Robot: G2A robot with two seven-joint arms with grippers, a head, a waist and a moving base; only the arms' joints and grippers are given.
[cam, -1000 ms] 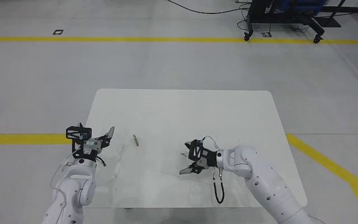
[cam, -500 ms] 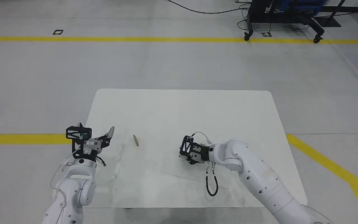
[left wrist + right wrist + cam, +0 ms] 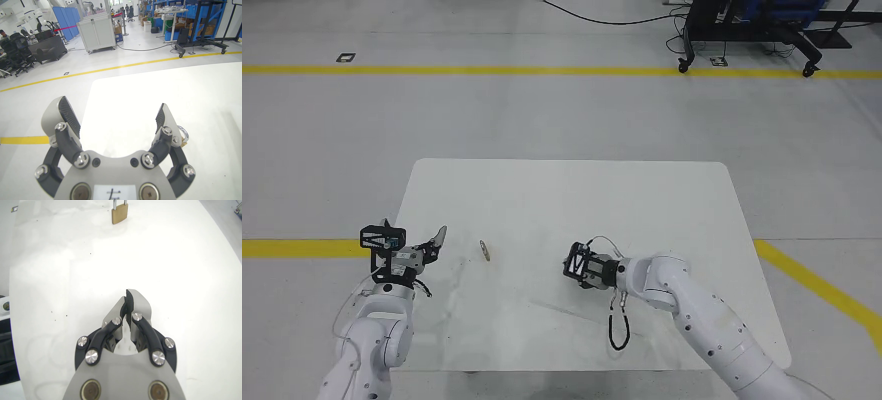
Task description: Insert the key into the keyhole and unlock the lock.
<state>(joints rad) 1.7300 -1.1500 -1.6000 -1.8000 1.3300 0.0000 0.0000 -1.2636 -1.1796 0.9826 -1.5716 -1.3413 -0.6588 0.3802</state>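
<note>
Down on the white, round-cornered table (image 3: pixel 642 190), the small brass padlock with a silver shackle (image 3: pixel 119 214) stands upright on the surface. It sits between the two arms, closer to the left one. The right gripper (image 3: pixel 127 303) is low over the tabletop and well short of the padlock. It points straight towards the brass body, whose shackle end points up. Its ribbed black pads (image 3: pixel 129 300) are clenched tight, tip against tip. Whether anything thin is pinched between them, I cannot tell.

Over on the other side, the left gripper (image 3: pixel 113 109) hangs above the table's near-left edge, spread wide and carrying nothing. There is bare tabletop between its two grey fingers (image 3: pixel 64 115). In the left wrist view, the padlock peeks out just beside the inner finger, with the silver loop and a corner of brass showing past it. The padlock touches neither gripper.
</note>
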